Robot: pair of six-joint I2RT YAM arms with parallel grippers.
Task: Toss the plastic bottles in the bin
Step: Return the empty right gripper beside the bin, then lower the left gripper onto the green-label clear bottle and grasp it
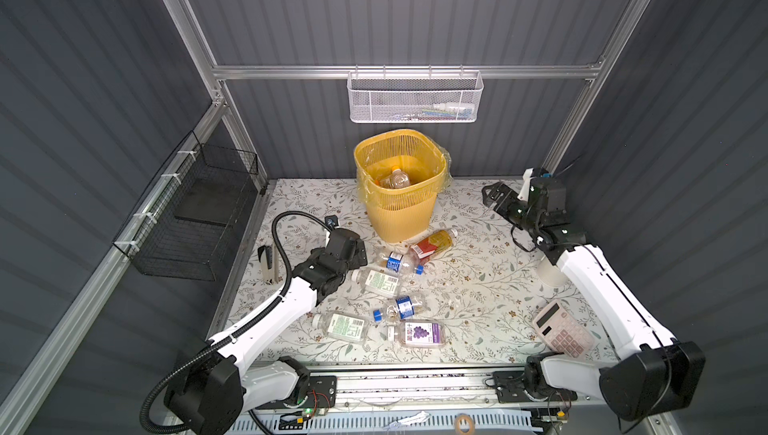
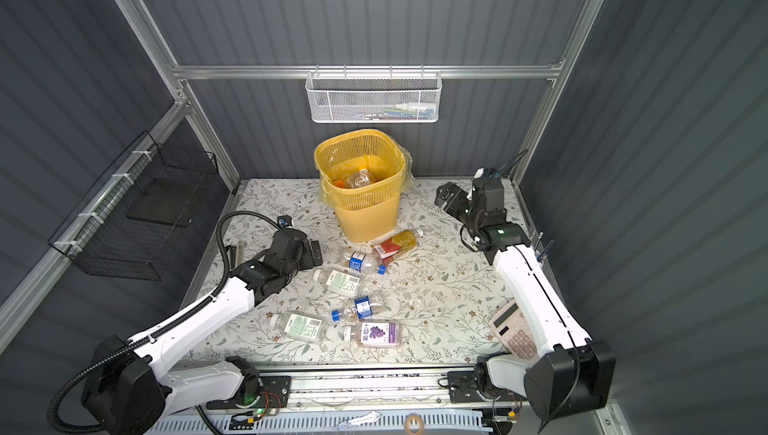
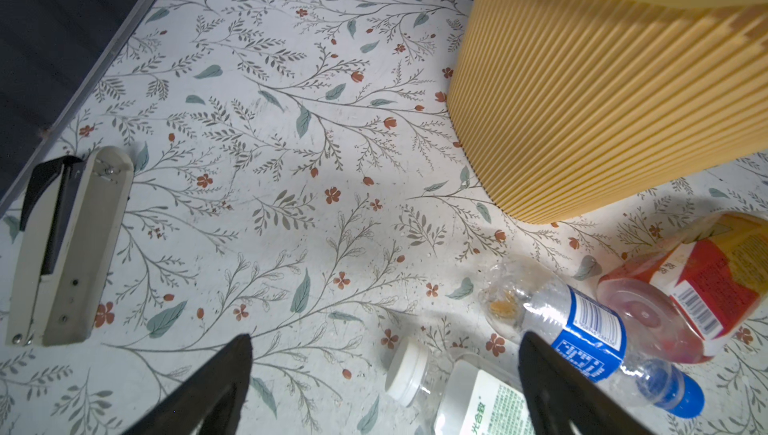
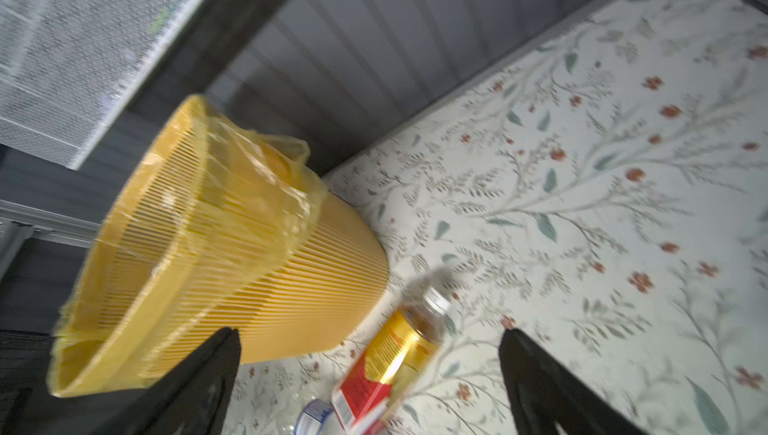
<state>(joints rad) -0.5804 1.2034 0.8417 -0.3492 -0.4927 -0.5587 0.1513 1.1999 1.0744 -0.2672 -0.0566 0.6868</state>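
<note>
Grippers both stand wide apart and empty. The left gripper (image 3: 385,341) hangs low over the floral table cover (image 3: 291,142). Its black fingers (image 3: 232,370) are spread just beside a clear bottle with a white cap and a green-white label (image 3: 478,408) that bears green Chinese characters. Next to it lies a crushed clear bottle with a blue label and blue cap (image 3: 582,329), its barcode showing. Just beside that is a bottle with a red-and-yellow label (image 3: 706,279), also barcoded; its other print is too small to read.

The right gripper (image 1: 492,194) is raised to the right of the tall yellow ribbed plastic bin (image 1: 399,212), which stands at the back of the table, lined with a clear yellowish bag. Inside it lies an orange-capped clear bottle (image 1: 397,179).

Nearer the front lie a second blue-label bottle (image 1: 401,308), a second green-white bottle (image 1: 343,327) and a bottle with purple grapes pictured on its label (image 1: 419,334).
</note>
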